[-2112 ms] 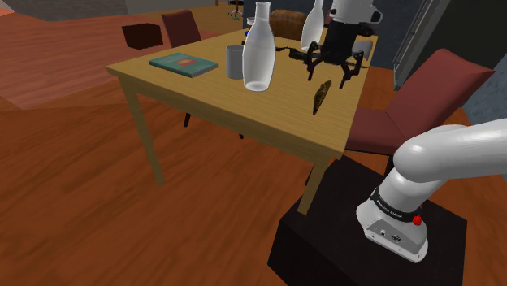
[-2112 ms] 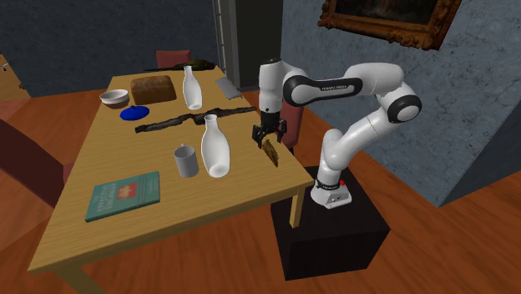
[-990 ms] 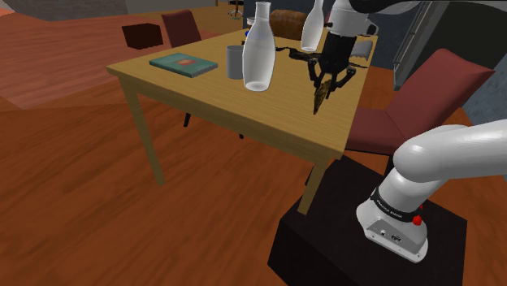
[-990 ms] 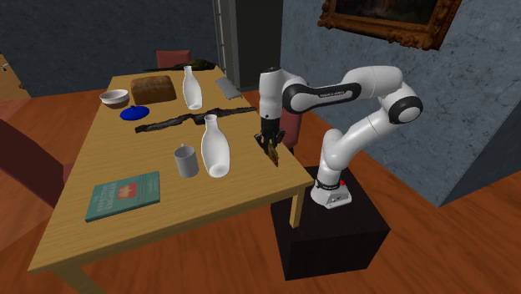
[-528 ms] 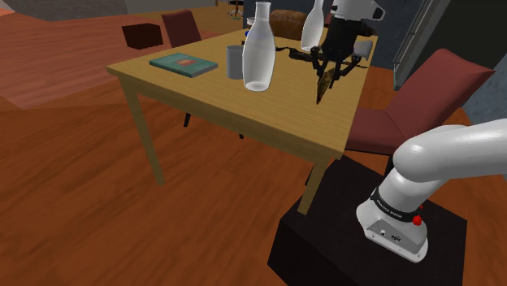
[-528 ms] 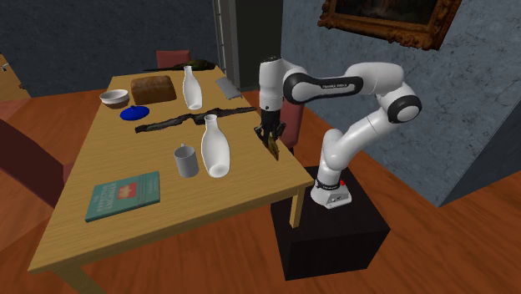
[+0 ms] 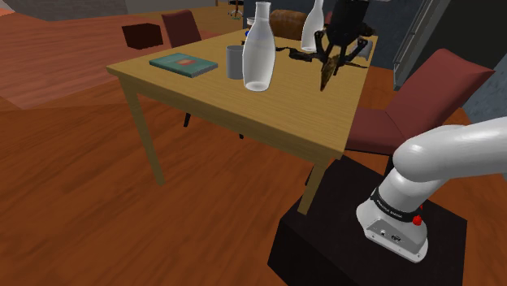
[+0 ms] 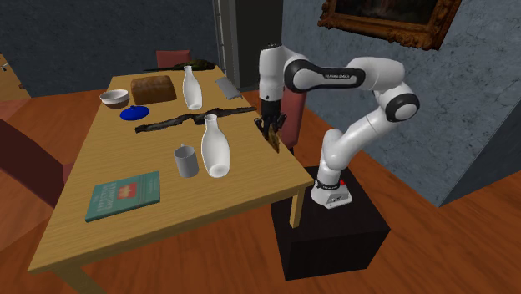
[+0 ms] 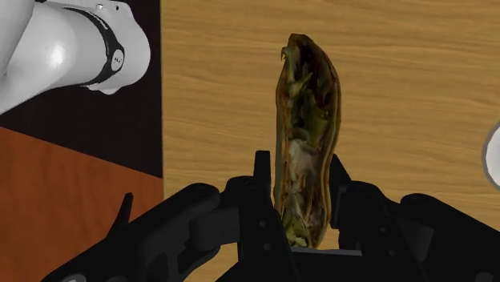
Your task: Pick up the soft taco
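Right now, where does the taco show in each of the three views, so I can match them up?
Shoulder view: the taco hangs from the gripper, upper right of centre, right of the tall white bottle.
Second exterior view: taco just above centre, right of that bottle.
Wrist view: taco clasped between the fingers, over the table.
Shared landmark: the table's edge by the stand.

Home dining room, wooden table [image 8: 194,210], chair [image 7: 439,84], framed painting [image 8: 386,15]

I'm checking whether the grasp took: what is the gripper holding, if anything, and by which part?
The gripper holds the taco, fingers clasping its two sides near one end.
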